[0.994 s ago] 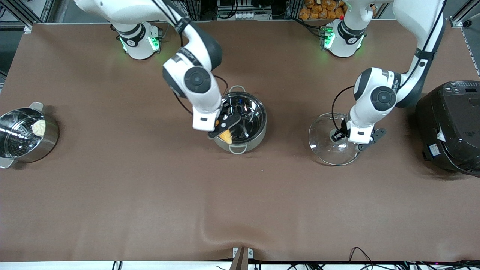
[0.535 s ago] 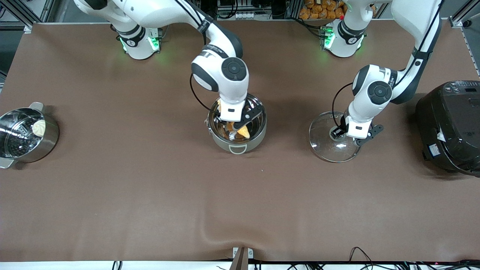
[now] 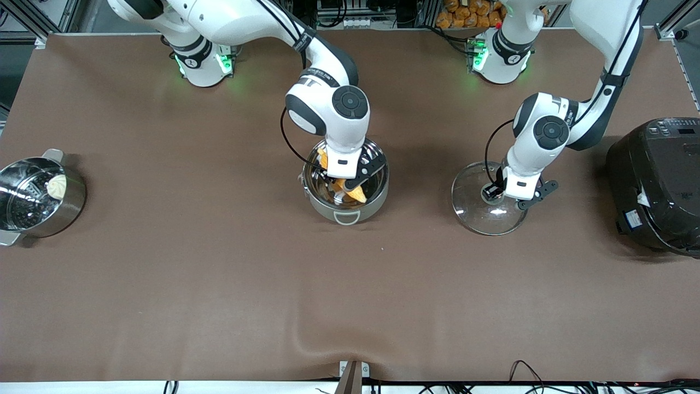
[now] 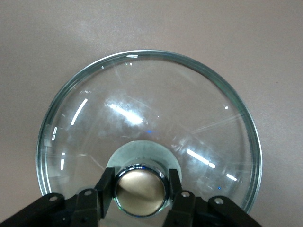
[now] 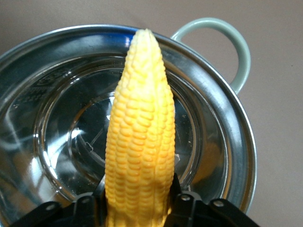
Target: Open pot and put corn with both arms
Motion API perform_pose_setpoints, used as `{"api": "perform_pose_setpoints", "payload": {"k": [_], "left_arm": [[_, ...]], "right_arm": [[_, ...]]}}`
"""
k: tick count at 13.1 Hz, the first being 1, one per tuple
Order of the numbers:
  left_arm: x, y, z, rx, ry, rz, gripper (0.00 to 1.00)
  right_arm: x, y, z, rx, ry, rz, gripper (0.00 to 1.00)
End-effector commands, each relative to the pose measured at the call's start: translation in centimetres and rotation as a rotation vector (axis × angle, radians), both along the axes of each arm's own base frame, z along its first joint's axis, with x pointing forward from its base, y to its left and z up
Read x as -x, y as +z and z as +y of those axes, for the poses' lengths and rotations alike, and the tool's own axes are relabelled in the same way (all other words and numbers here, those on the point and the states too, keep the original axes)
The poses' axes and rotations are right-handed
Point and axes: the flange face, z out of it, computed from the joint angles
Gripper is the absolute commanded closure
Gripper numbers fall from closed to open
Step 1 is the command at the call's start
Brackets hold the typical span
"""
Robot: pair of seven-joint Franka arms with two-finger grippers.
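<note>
The steel pot (image 3: 372, 200) stands open mid-table, its rim and one loop handle showing in the right wrist view (image 5: 222, 109). My right gripper (image 3: 344, 183) is opening to let go of the yellow corn (image 3: 355, 192) over the pot's inside; in the right wrist view the corn (image 5: 139, 142) lies across the pot's mouth. The glass lid (image 3: 470, 210) rests on the table toward the left arm's end. My left gripper (image 3: 500, 192) is shut on the lid's brass-coloured knob (image 4: 140, 190), with the lid (image 4: 142, 109) flat beneath it.
A steel steamer pot with a white bun (image 3: 33, 200) stands at the right arm's end of the table. A big black rice cooker (image 3: 656, 183) stands at the left arm's end, beside the lid.
My right gripper has carried the corn from the pot's rim to over its inside. My left gripper with the lid has shifted slightly away from the front camera.
</note>
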Motion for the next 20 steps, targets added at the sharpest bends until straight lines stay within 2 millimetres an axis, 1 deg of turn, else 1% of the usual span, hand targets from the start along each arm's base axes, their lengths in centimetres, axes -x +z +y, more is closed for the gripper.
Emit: {"api": "perform_pose_setpoints", "payload": {"k": [1,2,3,4,5,6,7,8,9,11,12,13,15,16,17,18,19,20], "left_arm": [[0.4,0.7,0.5,-0.003,-0.004,-0.036,0.93],[0.4,0.6,0.5,-0.003,-0.004,-0.035,0.78],[0.4,0.6,0.5,-0.003,-0.004,-0.033,0.54],[0.4,0.7,0.5,-0.003,-0.002,-0.035,0.17],[0.3,1.2,0.4,-0.004,-0.004,-0.044,0.0],[0.1,2.0,0.1,-0.004,-0.009,-0.061,0.0],[-0.1,3.3,-0.4,-0.004,-0.019,-0.087,0.0],[-0.6,4.9,-0.9,0.0,-0.025,-0.121,0.0],[-1.5,6.9,-1.2,0.0,-0.025,-0.158,0.0],[-2.8,11.6,-1.3,-0.018,-0.061,-0.221,0.0],[-3.3,13.2,-1.6,-0.031,-0.121,-0.233,0.0],[-4.0,15.0,-2.4,-0.044,-0.162,-0.231,0.0],[-5.8,19.6,-2.7,-0.079,-0.176,-0.201,0.0],[-6.6,22.2,-2.8,-0.099,-0.203,-0.169,0.0],[-7.0,24.2,-2.9,-0.109,-0.238,-0.139,0.0],[-7.3,26.4,-2.7,-0.119,-0.282,-0.13,0.0],[-7.5,28.3,-2.6,-0.126,-0.33,-0.118,0.0],[-7.7,30.0,-2.4,-0.131,-0.382,-0.115,0.0]], "right_arm": [[-0.2,0.5,0.4,0.017,-0.02,-0.023,0.0],[-0.6,0.9,0.1,0.013,-0.028,-0.025,0.0],[-1.0,1.2,-0.3,0.011,-0.038,-0.024,0.0],[-1.3,1.5,-0.8,0.016,-0.052,-0.016,0.0],[-2.1,2.4,-1.6,0.021,-0.071,-0.018,0.0],[-3.1,3.6,-2.8,0.024,-0.098,-0.021,0.0],[-4.1,4.8,-4.0,0.028,-0.133,-0.023,0.0],[-4.9,6.4,-5.2,0.026,-0.172,-0.029,0.0],[-6.2,7.8,-6.9,0.009,-0.225,-0.038,0.0],[-9.8,10.1,-12.5,0.003,-0.325,-0.061,0.0],[-11.7,10.8,-15.4,-0.002,-0.369,-0.069,0.0],[-13.4,11.4,-18.7,-0.006,-0.423,-0.069,0.0],[-15.7,12.3,-26.1,-0.015,-0.561,0.007,0.0],[-16.5,13.8,-29.3,-0.047,-0.608,0.014,0.0],[-16.8,15.5,-31.8,-0.055,-0.623,0.003,0.0],[-17.1,15.9,-34.4,-0.043,-0.642,0.016,0.0],[-17.3,16.7,-37.4,-0.039,-0.67,0.02,0.0],[-16.9,17.9,-39.4,-0.03,-0.676,0.022,0.0]]}}
